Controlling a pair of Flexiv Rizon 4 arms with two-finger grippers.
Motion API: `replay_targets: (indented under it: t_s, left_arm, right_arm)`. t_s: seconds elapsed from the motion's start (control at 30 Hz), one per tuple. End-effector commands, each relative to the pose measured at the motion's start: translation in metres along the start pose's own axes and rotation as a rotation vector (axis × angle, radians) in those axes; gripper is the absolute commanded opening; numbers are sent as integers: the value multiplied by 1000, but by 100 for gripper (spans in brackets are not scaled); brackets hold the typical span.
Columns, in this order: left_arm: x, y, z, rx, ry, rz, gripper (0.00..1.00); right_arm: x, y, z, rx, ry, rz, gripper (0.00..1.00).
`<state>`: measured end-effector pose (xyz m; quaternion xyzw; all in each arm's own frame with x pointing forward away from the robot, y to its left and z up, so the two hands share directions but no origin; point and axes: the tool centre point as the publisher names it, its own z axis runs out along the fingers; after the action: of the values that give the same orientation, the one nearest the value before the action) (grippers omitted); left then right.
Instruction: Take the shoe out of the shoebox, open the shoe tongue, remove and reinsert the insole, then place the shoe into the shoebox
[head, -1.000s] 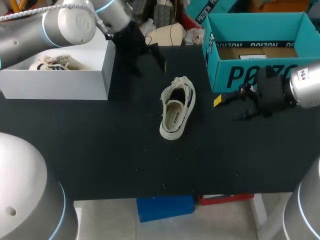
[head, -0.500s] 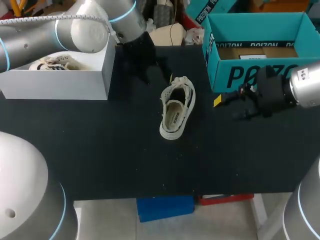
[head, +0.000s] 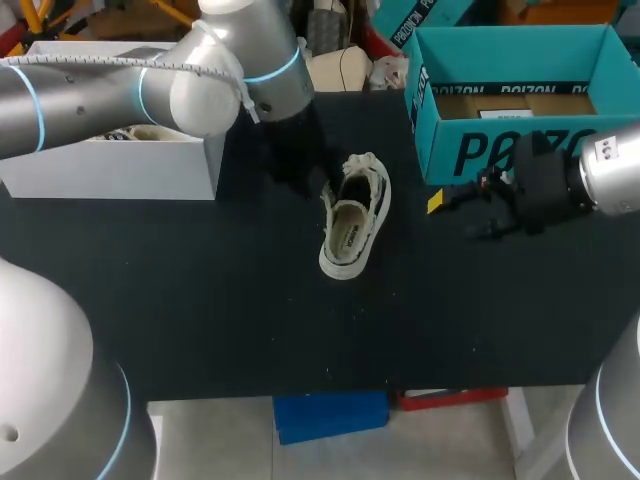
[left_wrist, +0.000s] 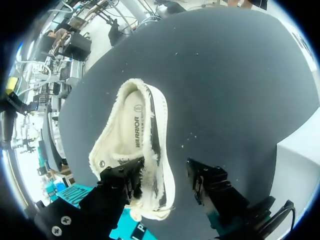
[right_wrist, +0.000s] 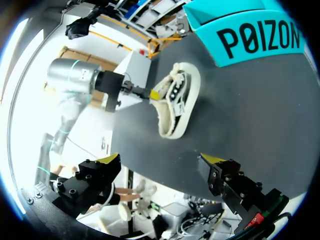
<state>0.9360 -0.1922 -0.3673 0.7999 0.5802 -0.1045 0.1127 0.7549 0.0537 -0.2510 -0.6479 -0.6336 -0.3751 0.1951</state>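
Big black letters run across the front wall of the teal cardboard box (head: 500, 150). Small white letters repeat along a black band (head: 520, 88) inside its back wall. The cream canvas shoe (left_wrist: 161, 150) has 1 dark word printed along its insole (left_wrist: 136, 134).

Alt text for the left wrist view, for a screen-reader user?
A cream shoe lies sole-down on the dark table, insole showing, one side wall between the open fingers of the left gripper. One finger sits over the shoe's opening; the other stands clear of it.
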Motion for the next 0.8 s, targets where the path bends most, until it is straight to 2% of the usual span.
replay_targets:
  t_s: [0.03, 0.1, 0.17, 0.27, 0.3, 0.33, 0.4, 0.57, 0.63, 0.67, 0.8]
  left_arm:
    - [-1, 12, 24, 15, 7, -10, 59]
    - [1, 14, 30, 14, 18, -10, 57]
    - [2, 14, 34, 3, 33, 2, 50]
    - [2, 17, 40, -7, 37, -1, 51]
    - [3, 18, 42, -20, 40, 8, 58]
    - [2, 19, 43, -5, 32, -17, 60]
    - [2, 21, 45, -21, 43, 14, 58]
    - [1, 22, 49, -19, 46, 14, 36]
    - [0, 23, 50, -42, 54, 39, 5]
    - [0, 23, 50, -42, 55, 39, 0]
    - [0, 22, 49, -72, 67, 92, 0]
  right_arm:
    - [1, 0, 0, 1, -2, 1, 100]
    - [1, 0, 0, 1, -2, 1, 100]
    - [1, 0, 0, 1, -2, 1, 100]
    - [1, 0, 0, 1, -2, 1, 100]
    - [1, 0, 0, 1, -2, 1, 100]
    - [1, 0, 0, 1, -2, 1, 100]
    - [1, 0, 0, 1, -2, 1, 100]
    - [1, 0, 0, 1, -2, 1, 100]
    - [1, 0, 0, 1, -2, 1, 100]
    - [1, 0, 0, 1, -2, 1, 100]
    - [1, 0, 0, 1, -2, 1, 100]
